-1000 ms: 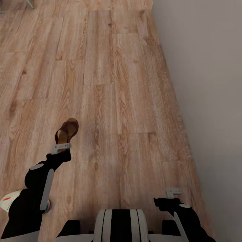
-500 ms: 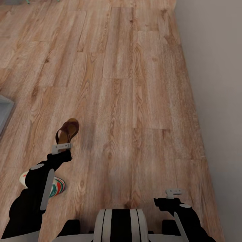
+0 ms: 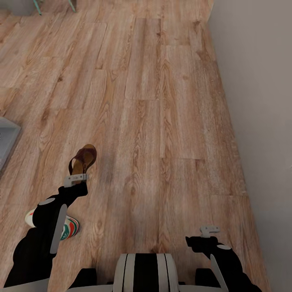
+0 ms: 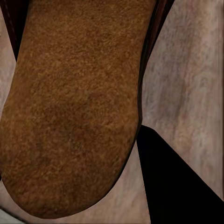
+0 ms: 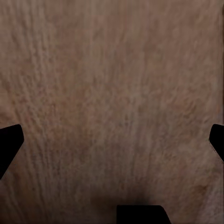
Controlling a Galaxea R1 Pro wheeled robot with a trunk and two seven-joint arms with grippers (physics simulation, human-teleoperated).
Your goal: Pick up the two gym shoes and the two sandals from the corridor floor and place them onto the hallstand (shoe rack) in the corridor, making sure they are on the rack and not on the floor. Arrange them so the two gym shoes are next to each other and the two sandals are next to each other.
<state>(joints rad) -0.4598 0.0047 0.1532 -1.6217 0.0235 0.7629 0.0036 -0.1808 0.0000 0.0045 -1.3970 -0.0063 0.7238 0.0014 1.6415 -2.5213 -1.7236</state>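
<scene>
pale grey hallstand (image 3: 7,140) corner at far left | white sneaker with green and red stripes (image 3: 68,228) on wood-plank floor (image 3: 162,121) under left arm | left gripper (image 3: 76,179) fingers clamped on dark brown leather sandal (image 3: 83,159) | right gripper (image 3: 209,230) fingers wide, holding nothing

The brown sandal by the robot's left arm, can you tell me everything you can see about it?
The sandal is dark brown with maroon straps looping over a tan footbed that looks like soft suede up close in the left wrist view. It juts forward from the left gripper, which seems to hold its near end, above the wood-plank floor. Whether it touches the floor cannot be told. A striped gym shoe lies nearer the robot than it, partly hidden by the arm.
</scene>
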